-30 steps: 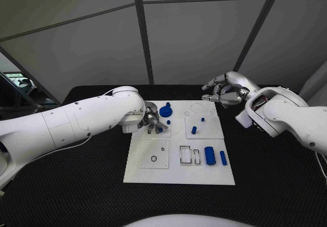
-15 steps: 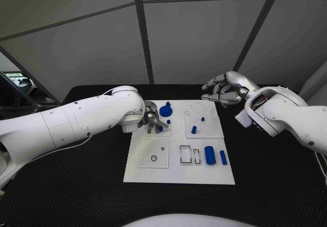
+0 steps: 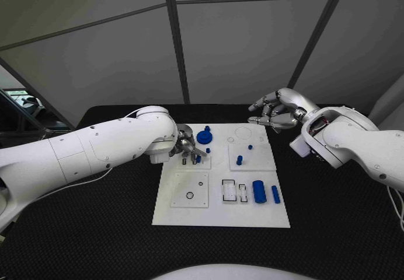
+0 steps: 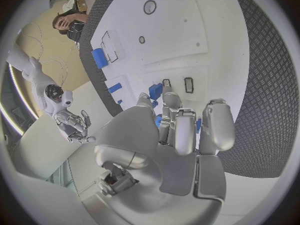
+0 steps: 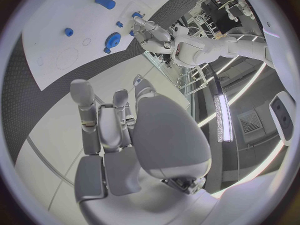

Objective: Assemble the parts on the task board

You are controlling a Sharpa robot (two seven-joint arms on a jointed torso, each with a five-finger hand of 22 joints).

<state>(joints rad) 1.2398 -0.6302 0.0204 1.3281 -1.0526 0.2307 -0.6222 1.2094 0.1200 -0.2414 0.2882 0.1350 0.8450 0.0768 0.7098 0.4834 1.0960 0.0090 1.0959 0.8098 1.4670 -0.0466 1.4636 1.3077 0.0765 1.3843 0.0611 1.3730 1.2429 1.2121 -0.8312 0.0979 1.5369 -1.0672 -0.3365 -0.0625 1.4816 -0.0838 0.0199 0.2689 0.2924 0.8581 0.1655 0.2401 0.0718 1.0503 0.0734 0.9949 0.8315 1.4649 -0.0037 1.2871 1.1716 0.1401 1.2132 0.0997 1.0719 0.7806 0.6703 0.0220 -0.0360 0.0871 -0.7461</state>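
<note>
We see the white task board (image 3: 220, 201) lying in the middle of the black table (image 3: 93, 227). The left hand (image 3: 187, 146) is lowered over the board's far left plate, its fingers (image 4: 185, 130) curled down above a small blue part (image 4: 156, 90) there. Just beside it stands a round blue gear (image 3: 205, 137), and a blue peg (image 3: 240, 159) stands in the neighbouring plate. 2 blue cylinders (image 3: 259, 192) lie side by side on the board's near right portion. The right hand (image 3: 274, 113) hangs above the board's far right corner, fingers drawn in and holding nothing.
</note>
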